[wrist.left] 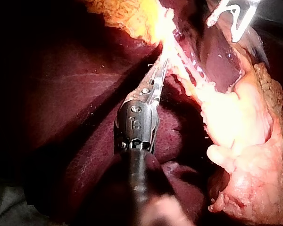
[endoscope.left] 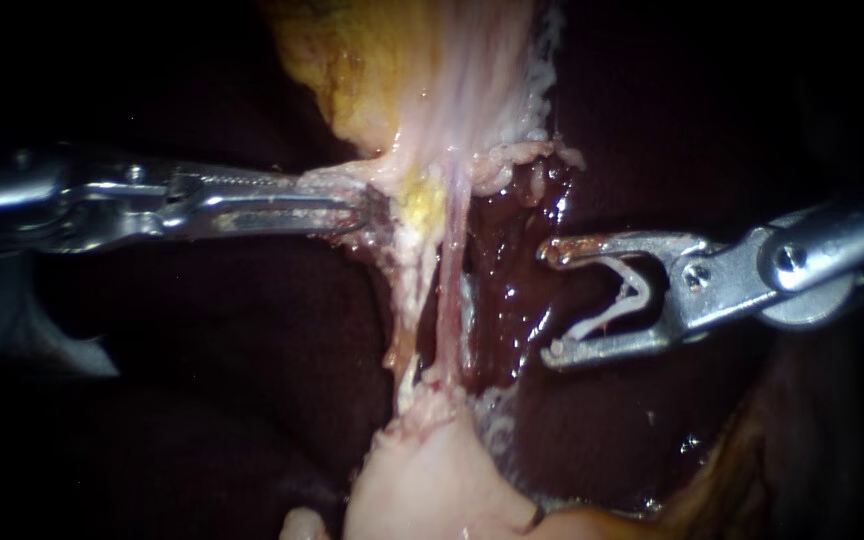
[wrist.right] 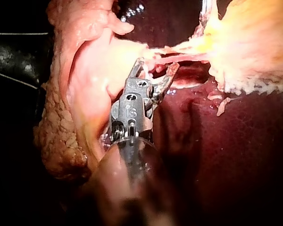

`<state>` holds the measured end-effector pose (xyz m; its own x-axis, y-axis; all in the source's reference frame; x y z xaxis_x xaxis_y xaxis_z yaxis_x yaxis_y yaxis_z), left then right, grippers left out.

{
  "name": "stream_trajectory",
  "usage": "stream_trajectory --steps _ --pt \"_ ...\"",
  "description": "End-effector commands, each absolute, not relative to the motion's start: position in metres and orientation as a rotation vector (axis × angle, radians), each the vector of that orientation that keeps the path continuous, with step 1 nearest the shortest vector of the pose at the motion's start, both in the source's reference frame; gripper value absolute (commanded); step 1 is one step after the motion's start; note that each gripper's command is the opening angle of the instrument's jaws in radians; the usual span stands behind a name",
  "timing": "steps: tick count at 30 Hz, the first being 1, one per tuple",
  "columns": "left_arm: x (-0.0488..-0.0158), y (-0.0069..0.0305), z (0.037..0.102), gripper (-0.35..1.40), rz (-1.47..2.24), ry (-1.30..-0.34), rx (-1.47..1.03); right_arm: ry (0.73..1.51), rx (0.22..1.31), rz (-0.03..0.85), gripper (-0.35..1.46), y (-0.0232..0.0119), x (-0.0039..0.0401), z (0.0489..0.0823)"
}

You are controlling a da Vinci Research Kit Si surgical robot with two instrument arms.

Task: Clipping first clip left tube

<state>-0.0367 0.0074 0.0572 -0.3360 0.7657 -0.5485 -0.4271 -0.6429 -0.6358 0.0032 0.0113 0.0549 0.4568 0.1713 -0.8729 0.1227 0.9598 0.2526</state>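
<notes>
Behind everything, liver [endoscope.left: 202,400]: dark maroon surface filling the field on both sides, wet and glistening red just right of the tubes.
Low centre, tissue at the tubes' lower end: pale pink lobe at the lower edge of the endoscope view, with the strands rising out of its top.
Top centre, gallbladder: yellow and pale pink, with a ragged white fringe; the strands fan into it from below.
From the left, left instrument [endoscope.left: 357,205]: shaft lies level. Its long toothed jaws lie together, clamped on the pale tissue [endoscope.left: 392,185] at the gallbladder's lower edge, just left of the strands' upper end.
From the right, right instrument [endoscope.left: 554,302]: hangs over the wet liver. Its jaws are spread wide, with the tips pointing at the tubes but stopping short of them, near yet not touching.
Mid-field, left tube [endoscope.left: 404,300]: whitish, ragged strand stretched upright between gallbladder and lower tissue, on the far side of the other strand from the spread jaws.
Beside it, right tube [endoscope.left: 449,290]: thinner pink strand running alongside, between the left tube and the right instrument's tips.
Within those jaws, clip [endoscope.left: 624,295]: pale, V-shaped and open, seated deep in the right instrument with one leg against each jaw and its mouth facing the tubes.
</notes>
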Motion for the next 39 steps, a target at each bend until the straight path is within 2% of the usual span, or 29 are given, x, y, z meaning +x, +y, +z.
stream_trajectory --steps 1,10,19,30,39 --pt "-0.0367 0.0074 0.0571 -0.35 2.033 -0.499 -1.117 1.101 0.298 0.030 0.45 0.0113 0.0032 0.0548" --pt "-0.0343 0.0085 0.0527 -0.35 1.992 -0.508 -1.152 1.101 0.298 0.030 0.45 0.0113 0.0031 0.0549" --pt "-0.0317 0.0101 0.0471 -0.35 1.971 -0.456 -1.198 1.101 0.298 0.030 0.45 0.0113 0.0031 0.0548" --pt "-0.0315 0.0101 0.0472 -0.35 1.970 -0.446 -1.194 1.099 0.329 0.062 0.45 0.0108 0.0041 0.0545" --pt "-0.0314 0.0102 0.0473 -0.35 1.968 -0.438 -1.190 1.100 0.397 0.101 0.46 0.0080 0.0088 0.0549"
